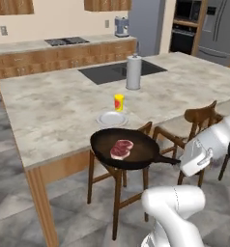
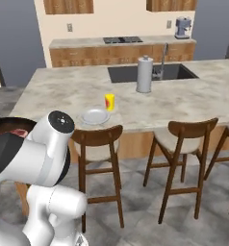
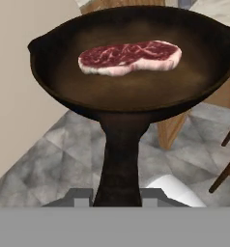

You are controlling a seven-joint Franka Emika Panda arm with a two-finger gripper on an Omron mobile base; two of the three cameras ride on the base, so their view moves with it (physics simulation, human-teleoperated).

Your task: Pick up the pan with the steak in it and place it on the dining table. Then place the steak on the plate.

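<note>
The table (image 1: 59,111) fills the centre of the left base view, its marbled top bare along the left. The pan (image 1: 129,152) is held in the air at centre frame, over the table's near edge and a wooden chair (image 1: 118,183). The gripper (image 1: 179,162), at centre right, pinches the pan's handle end. The plate (image 1: 112,118) lies on the table just above the pan, beside a yellow bottle (image 1: 119,102). The steak (image 1: 122,149) lies in the pan's middle.
</note>
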